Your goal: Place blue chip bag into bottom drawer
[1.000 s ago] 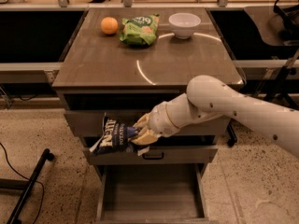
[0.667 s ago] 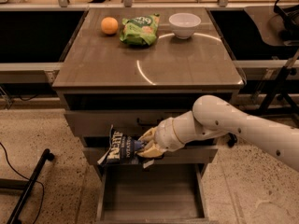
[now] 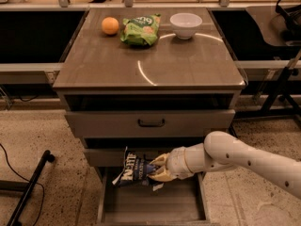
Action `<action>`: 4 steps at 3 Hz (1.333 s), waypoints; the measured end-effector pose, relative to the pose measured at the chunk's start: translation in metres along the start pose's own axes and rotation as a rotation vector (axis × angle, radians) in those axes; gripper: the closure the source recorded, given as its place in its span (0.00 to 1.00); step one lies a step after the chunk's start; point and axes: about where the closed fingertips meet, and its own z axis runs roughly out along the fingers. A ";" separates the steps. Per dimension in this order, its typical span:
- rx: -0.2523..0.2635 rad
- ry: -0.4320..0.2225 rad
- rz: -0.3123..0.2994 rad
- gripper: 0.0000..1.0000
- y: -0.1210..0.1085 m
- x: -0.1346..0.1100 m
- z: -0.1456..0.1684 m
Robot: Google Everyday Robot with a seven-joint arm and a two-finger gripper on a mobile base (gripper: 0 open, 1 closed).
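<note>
The blue chip bag (image 3: 132, 167) is dark navy with white lettering and hangs just above the open bottom drawer (image 3: 153, 204), in front of the middle drawer's face. My gripper (image 3: 155, 169) comes in from the right on a white arm and is shut on the bag's right edge. The drawer's grey floor lies bare below the bag.
On the cabinet top stand an orange (image 3: 110, 25), a green chip bag (image 3: 140, 30) and a white bowl (image 3: 186, 24). The handled top drawer (image 3: 150, 123) is closed. A black stand leg (image 3: 28, 187) lies on the floor at the left.
My gripper has carried the blue chip bag down and to the right, from in front of the middle drawer to just over the open bottom drawer.
</note>
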 end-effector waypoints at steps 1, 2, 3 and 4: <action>0.005 0.008 0.006 1.00 -0.001 0.007 0.004; 0.063 0.089 0.036 1.00 -0.007 0.064 0.019; 0.115 0.131 0.086 1.00 -0.011 0.119 0.031; 0.137 0.150 0.127 1.00 -0.015 0.162 0.052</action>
